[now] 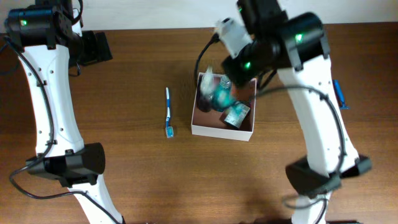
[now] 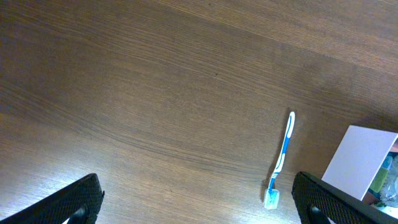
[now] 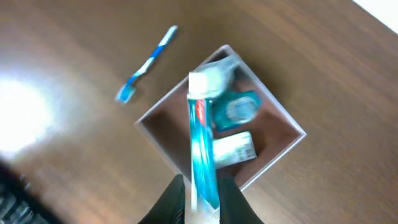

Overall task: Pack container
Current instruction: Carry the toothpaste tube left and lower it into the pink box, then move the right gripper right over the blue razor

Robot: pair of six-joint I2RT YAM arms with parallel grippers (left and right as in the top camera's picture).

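The container [image 1: 211, 129] is a square white-walled box with a reddish-brown inside, at the table's middle; it also shows in the right wrist view [image 3: 155, 134] and at the left wrist view's right edge [image 2: 360, 162]. Inside lie a small green-and-white carton [image 1: 237, 114] and a teal round item [image 3: 236, 109]. My right gripper [image 3: 202, 202] is shut on a teal toothpaste tube [image 3: 202, 149] with a white cap, held above the container. A blue-and-white toothbrush [image 1: 168, 112] lies on the table left of the container. My left gripper [image 2: 199, 205] is open and empty, near the toothbrush [image 2: 281, 158].
A blue razor [image 1: 338, 93] lies at the table's right side, behind the right arm.
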